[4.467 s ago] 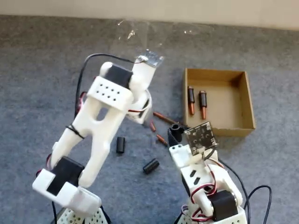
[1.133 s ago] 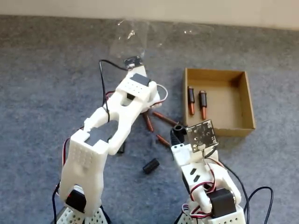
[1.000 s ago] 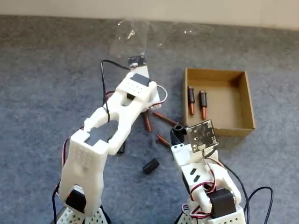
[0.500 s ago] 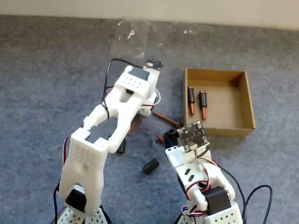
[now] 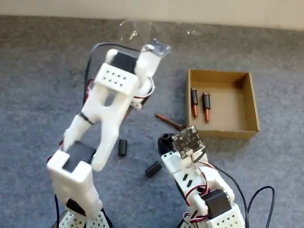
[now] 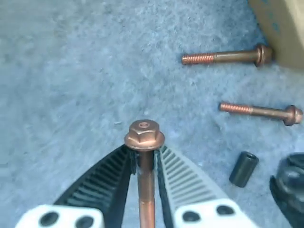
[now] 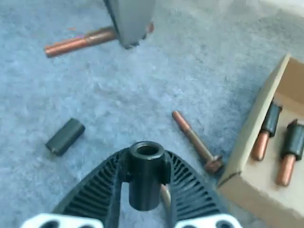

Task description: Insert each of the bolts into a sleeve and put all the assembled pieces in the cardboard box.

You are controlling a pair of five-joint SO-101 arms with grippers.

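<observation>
My left gripper [image 6: 144,151] is shut on a copper bolt [image 6: 145,137], held off the carpet with its hex head outward. My right gripper [image 7: 145,164] is shut on a black sleeve [image 7: 145,175], bore end up; in the high view this sleeve [image 5: 165,139] is left of the cardboard box [image 5: 223,133]. Two assembled pieces [image 5: 194,102] [image 5: 206,105] lie in the box. A loose bolt [image 5: 168,119] lies on the carpet by the box; the left wrist view shows two loose bolts [image 6: 223,57] [image 6: 259,110]. Two loose sleeves [image 5: 122,147] [image 5: 153,168] lie between the arms.
The left arm [image 5: 114,95] stretches over the middle of the grey carpet, hiding what is beneath it. A clear plastic bag [image 5: 135,33] lies at the back. The box's near corner [image 7: 254,142] is close to my right gripper.
The left arm shifted a little above the carpet with a bolt in its gripper. The right arm shifted left with the sleeve, away from the box.
</observation>
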